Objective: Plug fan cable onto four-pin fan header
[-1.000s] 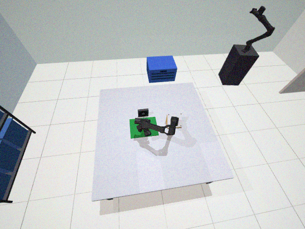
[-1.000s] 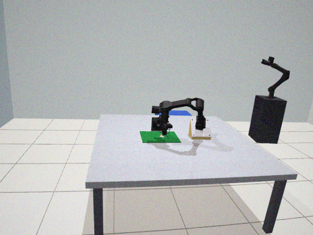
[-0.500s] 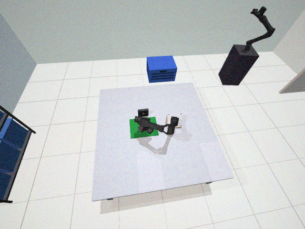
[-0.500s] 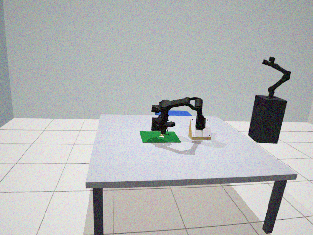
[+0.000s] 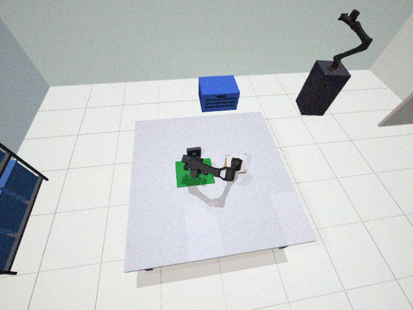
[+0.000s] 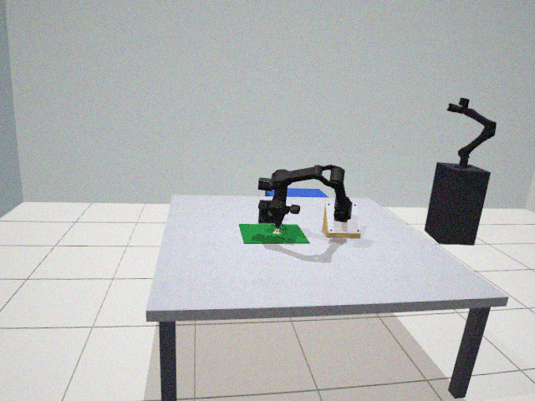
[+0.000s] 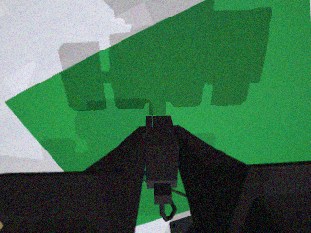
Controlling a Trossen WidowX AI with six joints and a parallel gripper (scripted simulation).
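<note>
My gripper (image 6: 277,225) (image 7: 158,132) is shut on the fan cable's black plug (image 7: 161,157), low over the green board (image 5: 181,181) (image 6: 300,238) (image 7: 287,131). The plug lies between the fingers, with the black cable (image 7: 174,213) looping from its end. The small pale header (image 6: 276,231) shows on the board just under the fingertips in the exterior view; it is hidden in the wrist view. Whether plug and header touch is too small to tell. The dark fan (image 5: 193,152) (image 6: 262,215) stands at the board's back edge.
The arm's base stands on a white plate (image 5: 243,158) (image 6: 354,227) with a wooden edge, right of the board, on the pale table (image 5: 166,227) (image 6: 259,280). A blue box (image 5: 219,88) is behind the table. A second arm stands on a black pedestal (image 5: 321,90) (image 6: 457,202) at the back right.
</note>
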